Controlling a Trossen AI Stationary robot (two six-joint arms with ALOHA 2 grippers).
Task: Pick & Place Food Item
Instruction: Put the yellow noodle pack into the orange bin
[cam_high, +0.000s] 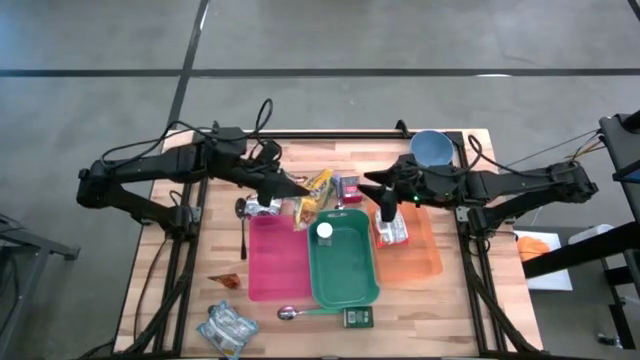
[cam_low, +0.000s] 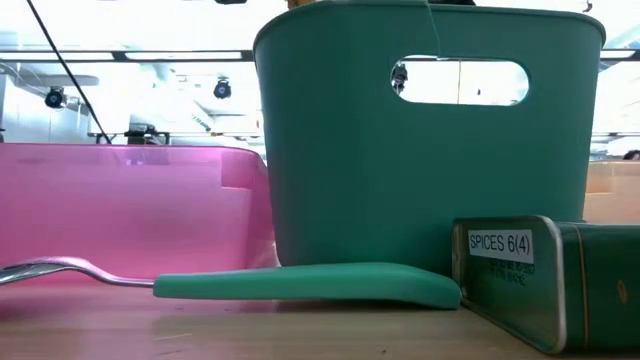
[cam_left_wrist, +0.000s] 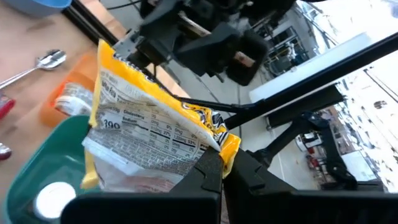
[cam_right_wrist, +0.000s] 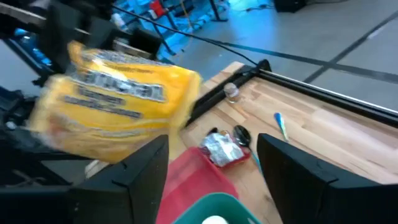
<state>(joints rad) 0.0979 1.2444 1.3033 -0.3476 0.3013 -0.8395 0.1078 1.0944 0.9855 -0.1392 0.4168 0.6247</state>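
We see slatted wooden surface (cam_high: 180, 290), green plastic bin (cam_high: 343, 265) between pink and orange trays. Left gripper (cam_high: 300, 190) jaws clenched on yellow crinkly snack bag (cam_high: 316, 194), held above bin's far-left corner. Right gripper (cam_high: 385, 208) jaws parted, empty.

We see a table (cam_high: 470, 300) of pale wood planks with a matt finish. The green bin (cam_low: 430, 160) and pink bin (cam_low: 130, 215) look like smooth plastic. Between the left fingers (cam_left_wrist: 208, 177), the yellow snack bag (cam_left_wrist: 155, 134) is glossy, crinkled foil. The spice tin (cam_low: 560, 280) is shiny metal.
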